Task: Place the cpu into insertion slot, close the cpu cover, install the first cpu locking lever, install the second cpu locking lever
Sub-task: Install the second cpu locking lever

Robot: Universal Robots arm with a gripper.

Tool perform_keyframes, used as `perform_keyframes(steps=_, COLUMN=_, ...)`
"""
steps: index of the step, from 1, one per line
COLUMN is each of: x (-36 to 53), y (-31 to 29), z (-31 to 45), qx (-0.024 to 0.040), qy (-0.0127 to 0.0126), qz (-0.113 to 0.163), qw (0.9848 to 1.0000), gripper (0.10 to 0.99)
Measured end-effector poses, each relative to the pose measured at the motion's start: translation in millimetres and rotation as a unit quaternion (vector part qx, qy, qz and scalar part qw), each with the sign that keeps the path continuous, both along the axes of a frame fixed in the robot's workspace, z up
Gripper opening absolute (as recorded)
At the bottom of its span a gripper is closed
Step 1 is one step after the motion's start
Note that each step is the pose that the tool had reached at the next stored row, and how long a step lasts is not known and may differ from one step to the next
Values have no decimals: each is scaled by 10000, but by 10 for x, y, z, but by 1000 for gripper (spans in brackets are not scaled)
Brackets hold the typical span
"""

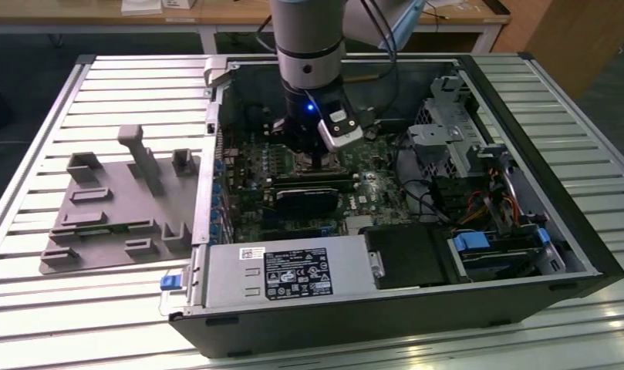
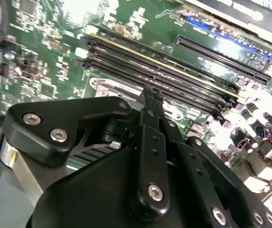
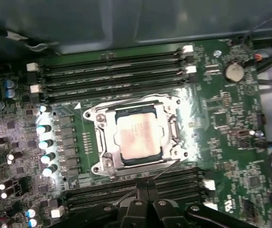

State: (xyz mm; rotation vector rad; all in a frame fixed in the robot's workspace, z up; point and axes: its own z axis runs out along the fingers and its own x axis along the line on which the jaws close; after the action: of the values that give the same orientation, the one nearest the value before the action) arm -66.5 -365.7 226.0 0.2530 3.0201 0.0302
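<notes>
Gripper fingers (image 3: 145,186) were pressed together with nothing between them, their tips just short of the socket's near edge, over the long black memory slots (image 3: 140,190). Beyond the tips, in the first wrist view, the cpu (image 3: 137,137) lay flat in the insertion slot (image 3: 108,114), its silvery top showing through the window of the cpu cover (image 3: 167,130), which lay down over it. More memory slots (image 3: 112,71) ran along the far side. In the exterior view the gripper (image 1: 317,158) hung low inside the open computer case (image 1: 558,231), over the green motherboard (image 1: 379,189).
</notes>
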Motion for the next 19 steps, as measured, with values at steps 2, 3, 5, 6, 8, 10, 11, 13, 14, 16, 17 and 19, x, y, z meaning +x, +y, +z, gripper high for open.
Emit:
perform_keyframes(steps=2, x=-28, y=-2, z=-28, qx=20, qy=0, qz=8, qw=10000, gripper=102)
perform_keyframes(steps=3, x=-35, y=-4, z=-38, qx=27, qy=0, qz=11, qw=10000, gripper=102)
perform_keyframes(steps=5, x=-36, y=-8, z=-52, qx=34, qy=-1, qz=12, qw=10000, gripper=102)
perform_keyframes(steps=6, x=-37, y=-8, z=-52, qx=34, qy=0, qz=12, qw=10000, gripper=102)
perform_keyframes(steps=8, x=-37, y=-8, z=-52, qx=36, qy=1, qz=12, qw=10000, gripper=102)
perform_keyframes(steps=10, x=-38, y=-24, z=-56, qx=101, qy=-1, qz=14, qw=9999, gripper=102)
perform_keyframes(steps=11, x=-40, y=-33, z=-61, qx=155, qy=-1, qz=15, qw=9999, gripper=102)
perform_keyframes(steps=13, x=-49, y=-51, z=-70, qx=259, qy=0, qz=18, qw=9997, gripper=102)
perform_keyframes(steps=14, x=-55, y=-63, z=-76, qx=312, qy=-1, qz=18, qw=9995, gripper=102)
perform_keyframes(steps=16, x=-69, y=-91, z=-87, qx=385, qy=-1, qz=18, qw=9993, gripper=102)
perform_keyframes(steps=17, x=-76, y=-105, z=-91, qx=395, qy=-1, qz=18, qw=9992, gripper=102)
perform_keyframes(steps=19, x=-90, y=-133, z=-102, qx=411, qy=-1, qz=18, qw=9992, gripper=102)
